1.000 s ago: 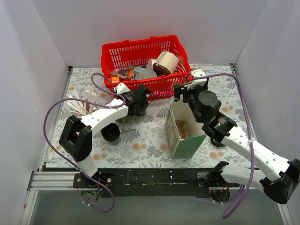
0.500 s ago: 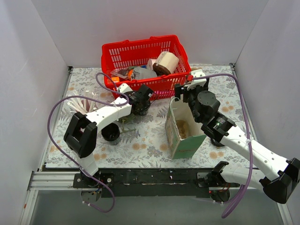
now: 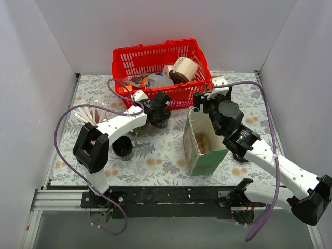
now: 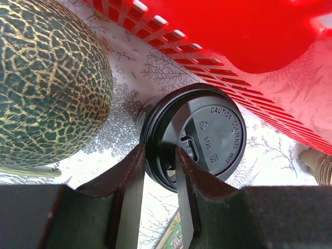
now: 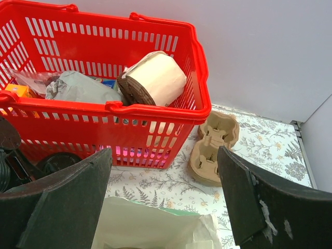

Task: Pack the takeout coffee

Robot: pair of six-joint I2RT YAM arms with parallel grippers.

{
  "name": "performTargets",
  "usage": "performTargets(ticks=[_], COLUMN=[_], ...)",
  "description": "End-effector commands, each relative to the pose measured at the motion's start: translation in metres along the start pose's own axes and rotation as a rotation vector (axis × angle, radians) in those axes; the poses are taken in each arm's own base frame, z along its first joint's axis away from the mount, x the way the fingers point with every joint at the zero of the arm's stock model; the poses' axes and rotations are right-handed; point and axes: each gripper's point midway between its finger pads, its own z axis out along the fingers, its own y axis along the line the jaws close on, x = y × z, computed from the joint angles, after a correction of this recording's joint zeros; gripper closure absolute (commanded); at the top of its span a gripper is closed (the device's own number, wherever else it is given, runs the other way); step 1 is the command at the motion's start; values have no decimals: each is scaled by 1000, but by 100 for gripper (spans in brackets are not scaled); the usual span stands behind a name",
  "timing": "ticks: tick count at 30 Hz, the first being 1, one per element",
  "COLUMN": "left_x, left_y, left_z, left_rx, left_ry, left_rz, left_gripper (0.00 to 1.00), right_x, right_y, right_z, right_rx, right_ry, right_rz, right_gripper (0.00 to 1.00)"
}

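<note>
Left hand (image 4: 159, 153) sits narrow astride the six-o'clock rim of the black plastic coffee-cup lid (image 4: 207, 135) — grip uncertain; right hand (image 5: 163, 153) gapes wide above the pale paper bag (image 5: 150, 228).

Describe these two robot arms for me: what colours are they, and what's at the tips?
Both the left arm and right arm have white tube-like links joined by chunky black joints, each with a thin purple cable. The left pincer and right pincer each have two flat black fingers; the right ones show pale scuffs.
</note>
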Motion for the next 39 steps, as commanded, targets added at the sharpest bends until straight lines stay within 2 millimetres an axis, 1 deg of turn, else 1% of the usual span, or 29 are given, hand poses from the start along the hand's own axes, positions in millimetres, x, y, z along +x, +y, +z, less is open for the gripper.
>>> performTargets(ticks=[1, 2, 5, 10, 13, 15, 17, 19, 20, 21, 22, 23, 26, 28, 31, 34, 36, 38, 39], left_x=[-11, -9, -8, -5, -5, -6, -10, -6, -7, -5, -3, 0, 0, -3, 1, 10, 13, 13, 13], left_y=[-24, -25, -27, -30, -34, -32, -32, -27, -32, -32, -31, -35, -36, -36, -35, -34, -36, -39, -39], left_z=[-12, -12, -11, -7, -11, -13, -19, -22, -28, -30, -31, -36, -41, -44, -44, -40, -40, -41, -42], left_rx=[49, 56, 54, 55, 68, 66, 87, 100, 133, 141, 148, 178, 197, 204, 209, 210, 214, 217, 219], left_ry=[13, 26, 30, 36, 46, 47, 47, 68, 77, 92, 104, 128, 137, 135, 150, 181, 196, 200, 201], left_rz=[-204, -194, -155, -97, -66, -42, -16, 39, 45, 54, 66, 88, 117, 125, 145, 179, 192, 186, 176], left_gripper=[74, 72, 71, 77, 81, 81, 81, 81, 81, 82, 84, 88, 94, 95, 94, 94, 90, 81, 78], right_x=[-9, -9, -8, -7, -9, -10, -12, -13, -13, -14, -14, -16, -14, -15, -11, -9, -9, -10, -11], right_y=[-7, -7, -9, -12, -14, -15, -14, -12, -13, -13, -12, -12, -12, -15, -14, -17, -18, -19, -19], right_z=[2, 2, 1, 1, 0, -1, -2, -2, -2, -2, -2, -3, -3, -3, -4, -6, -6, -7, -7], right_rx=[42, 42, 54, 69, 74, 75, 69, 59, 60, 60, 57, 56, 58, 68, 65, 77, 83, 88, 87], right_ry=[-41, -41, -37, -33, -38, -42, -47, -49, -50, -50, -50, -53, -43, -43, -34, -30, -26, -28, -31], right_rz=[26, 26, 24, 17, 19, 23, 27, 30, 31, 34, 34, 39, 36, 40, 49, 50, 48, 47, 49], right_gripper=[10, 10, 10, 10, 10, 10, 10, 10, 10, 10, 10, 10, 10, 10, 10, 10, 10, 10, 10])
